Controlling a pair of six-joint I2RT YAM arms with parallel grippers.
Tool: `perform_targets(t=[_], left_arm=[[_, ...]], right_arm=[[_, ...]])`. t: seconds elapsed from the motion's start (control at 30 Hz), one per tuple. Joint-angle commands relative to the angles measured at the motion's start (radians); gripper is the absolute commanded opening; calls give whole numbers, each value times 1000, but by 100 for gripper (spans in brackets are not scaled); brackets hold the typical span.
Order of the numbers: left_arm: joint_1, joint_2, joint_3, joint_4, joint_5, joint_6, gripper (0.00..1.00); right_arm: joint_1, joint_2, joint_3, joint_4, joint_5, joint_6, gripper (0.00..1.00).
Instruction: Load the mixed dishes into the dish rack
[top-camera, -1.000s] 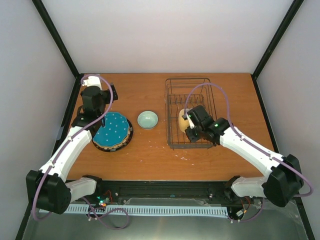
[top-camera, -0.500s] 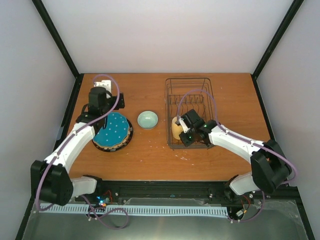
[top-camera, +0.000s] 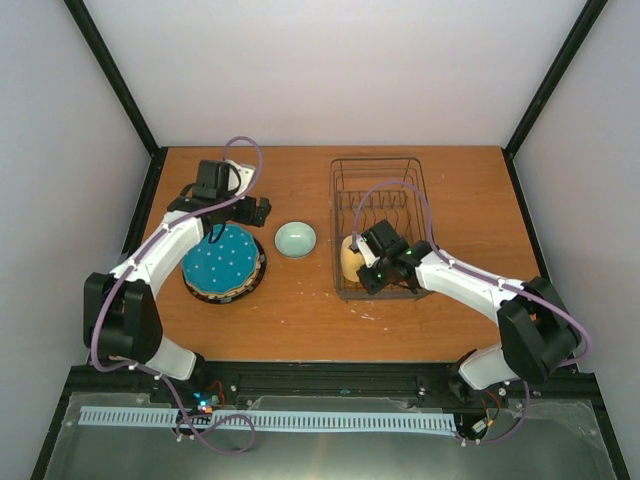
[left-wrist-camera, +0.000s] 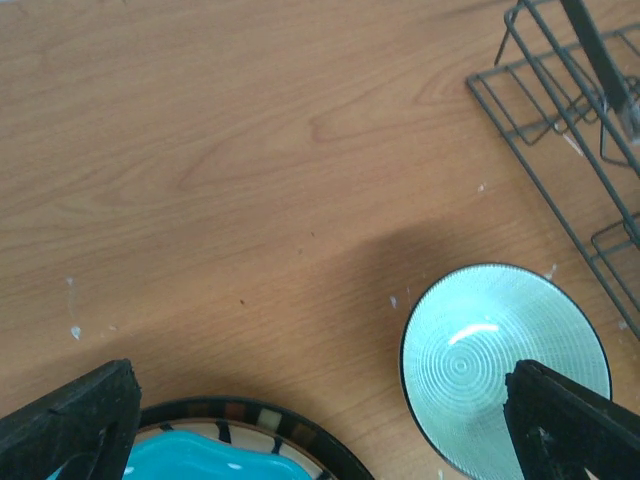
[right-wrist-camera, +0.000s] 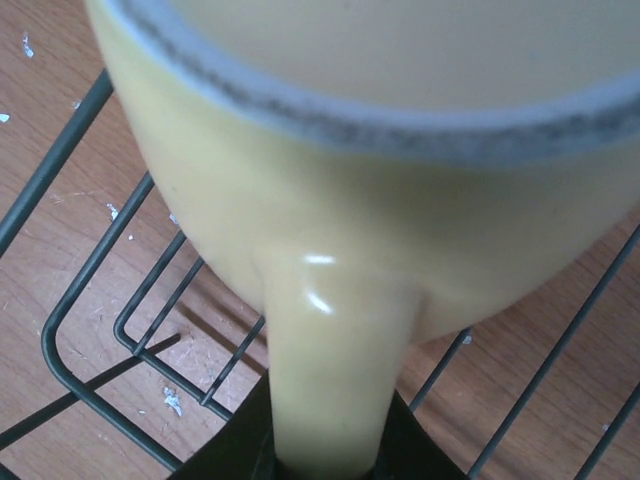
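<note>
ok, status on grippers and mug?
Right gripper shut on pale yellow mug, at near corner of dark wire dish rack. Left gripper open near small pale green bowl. Nothing blocking.

A white-flecked, orange-brown wooden table (top-camera: 300, 310) sits enclosed by plain white walls (top-camera: 330, 70), with black posts (top-camera: 112, 80) running up the corners under even, soft light.

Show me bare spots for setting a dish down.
Bare wooden table: far strip left of the dark wire dish rack, near strip before the small pale green bowl, and right of the rack. Crowded: rack's near-left corner, where the right gripper holds the pale yellow mug.
</note>
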Motion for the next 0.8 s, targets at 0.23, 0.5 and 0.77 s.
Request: perform_targets(t=[0.23, 0.5, 0.77], left_arm=[[-4, 80, 55, -153, 81, 95, 100], [-6, 135, 107, -174, 206, 120, 97], [-14, 257, 208, -258, 235, 156, 88]], right_arm=[[7, 55, 61, -105, -39, -5, 39], [2, -13, 108, -136, 55, 36, 45], [-51, -111, 227, -202, 122, 64, 46]])
